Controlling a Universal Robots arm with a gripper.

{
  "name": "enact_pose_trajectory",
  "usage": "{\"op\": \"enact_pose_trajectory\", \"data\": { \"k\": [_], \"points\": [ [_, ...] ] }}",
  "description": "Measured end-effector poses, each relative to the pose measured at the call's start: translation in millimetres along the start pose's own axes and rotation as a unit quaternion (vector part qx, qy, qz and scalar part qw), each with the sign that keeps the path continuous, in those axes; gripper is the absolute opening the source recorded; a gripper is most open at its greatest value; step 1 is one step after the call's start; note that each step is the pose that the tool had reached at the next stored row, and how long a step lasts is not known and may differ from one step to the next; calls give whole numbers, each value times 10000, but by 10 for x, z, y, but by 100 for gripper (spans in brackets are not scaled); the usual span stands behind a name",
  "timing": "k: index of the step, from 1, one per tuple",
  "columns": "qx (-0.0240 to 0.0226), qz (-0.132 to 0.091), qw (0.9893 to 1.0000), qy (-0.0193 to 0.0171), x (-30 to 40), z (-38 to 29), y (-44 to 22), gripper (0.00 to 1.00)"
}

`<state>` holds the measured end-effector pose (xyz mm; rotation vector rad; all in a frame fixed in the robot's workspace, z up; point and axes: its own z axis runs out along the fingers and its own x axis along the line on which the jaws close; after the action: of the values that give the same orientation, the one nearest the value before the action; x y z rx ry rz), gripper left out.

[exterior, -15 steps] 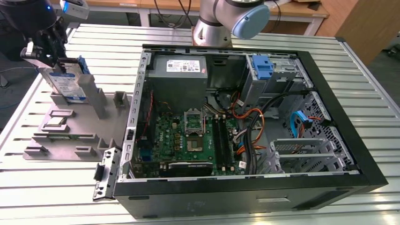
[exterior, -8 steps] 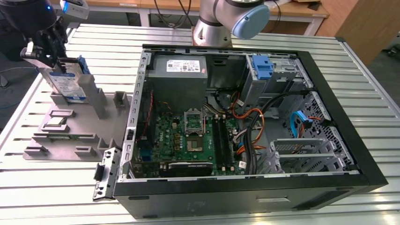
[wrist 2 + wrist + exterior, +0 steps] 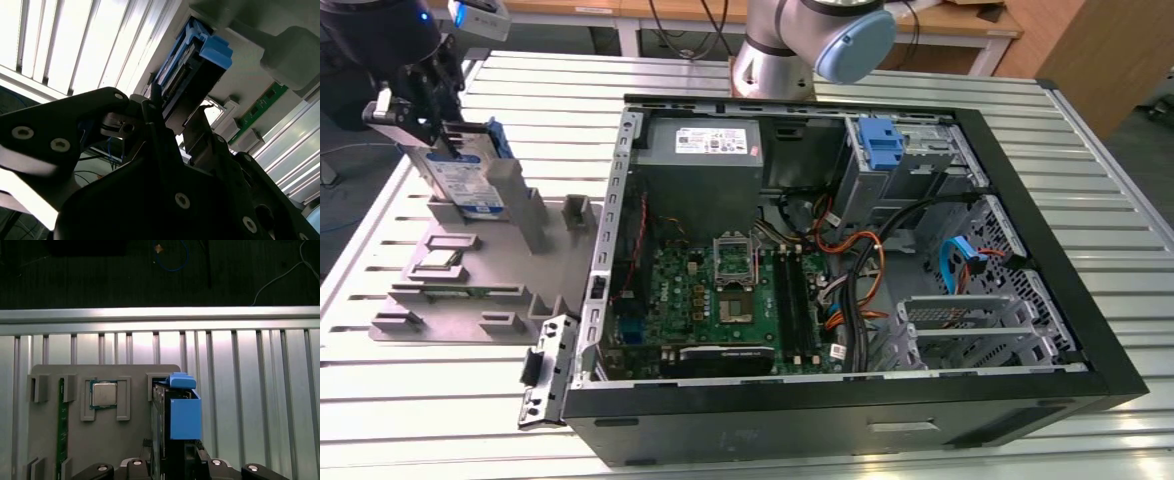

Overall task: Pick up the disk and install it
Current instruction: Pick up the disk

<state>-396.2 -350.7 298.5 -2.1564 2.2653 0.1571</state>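
the disk is held upright on edge in the claw, at the exterior view's left, over a grey moulded holder that lies on the slatted metal table. the claw is closed narrow on the disk: in the second wrist view a dark finger is pressed to one side of it and another to the other side, and the blue frame is seen jutting beyond them. whether the disk's lower edge touches the holder cannot be told. in the first wrist view the disk is seen edge-on beside a slot of the holder, with a processor chip seated in a pocket near it and a green memory stick further off. well apart, at the exterior view's right, an open computer case is laid on its side, with a motherboard, a grey power supply and a bare blue bracket in a drive bay
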Motion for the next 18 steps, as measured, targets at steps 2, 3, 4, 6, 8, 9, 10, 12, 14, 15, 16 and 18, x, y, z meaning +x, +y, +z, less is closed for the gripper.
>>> {"op": "enact_pose_trajectory", "data": {
  "k": [2, 3, 4, 6, 8, 9, 10, 12, 14, 15, 16, 18],
  "points": [
    [-3, -24, 10000, -24, 0, 2, 0, 44],
    [-5, -38, 10000, -41, -1, 2, 0, 44],
    [-6, -51, 10000, -54, -3, 3, 0, 44],
    [-8, -75, 10000, -62, -6, 5, 0, 44],
    [-10, -90, 9999, -62, -6, 5, 0, 44],
    [-11, -105, 9999, -61, -6, 5, 0, 44],
    [-13, -125, 9999, -59, -6, 5, 0, 44],
    [-17, -180, 9998, -56, -6, 7, -1, 44],
    [-23, -245, 9997, -51, -6, 8, 0, 44],
    [-24, -256, 9997, -50, -6, 8, 0, 44],
    [-24, -257, 9997, -49, -6, 8, 0, 44],
    [-24, -257, 9997, -49, -6, 8, 0, 44]
  ]
}}
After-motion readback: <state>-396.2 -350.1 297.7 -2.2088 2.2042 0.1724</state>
